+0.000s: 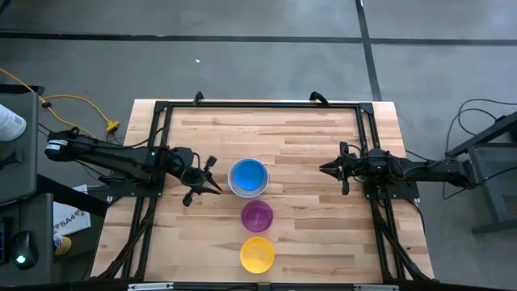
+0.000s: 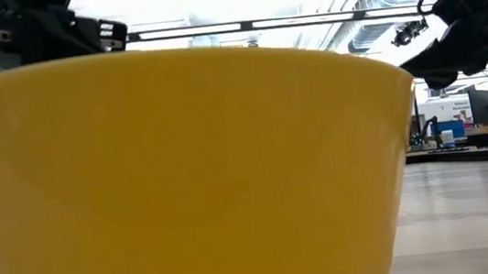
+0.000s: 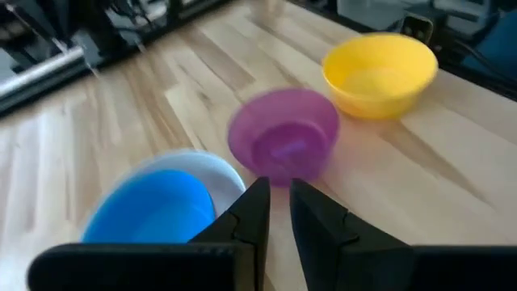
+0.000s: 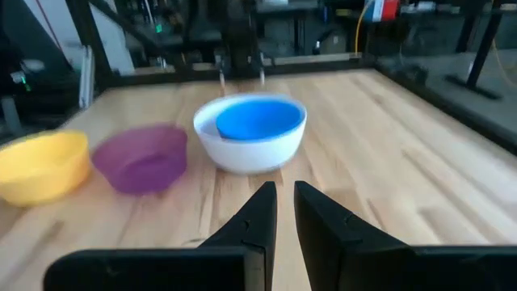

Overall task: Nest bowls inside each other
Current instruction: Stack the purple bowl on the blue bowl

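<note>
A blue bowl (image 1: 248, 175) sits nested inside a slightly larger white bowl (image 1: 234, 188) near the table's middle. A purple bowl (image 1: 257, 215) stands on its base nearer the front edge. A yellow bowl (image 1: 257, 253) stands closest to the front edge and fills the low view (image 2: 183, 171). My left gripper (image 1: 216, 187) hovers just left of the white bowl, tipped a little downward. Its fingers (image 3: 279, 198) are slightly open with nothing between them. My right gripper (image 1: 323, 169) waits at the table's right, pointing level toward the bowls. It is shut (image 4: 284, 198) and empty.
A black metal frame (image 1: 258, 103) runs along the table's far edge and down both sides by the arm bases. Bare wood lies between the bowls and my right gripper, and across the far half of the table.
</note>
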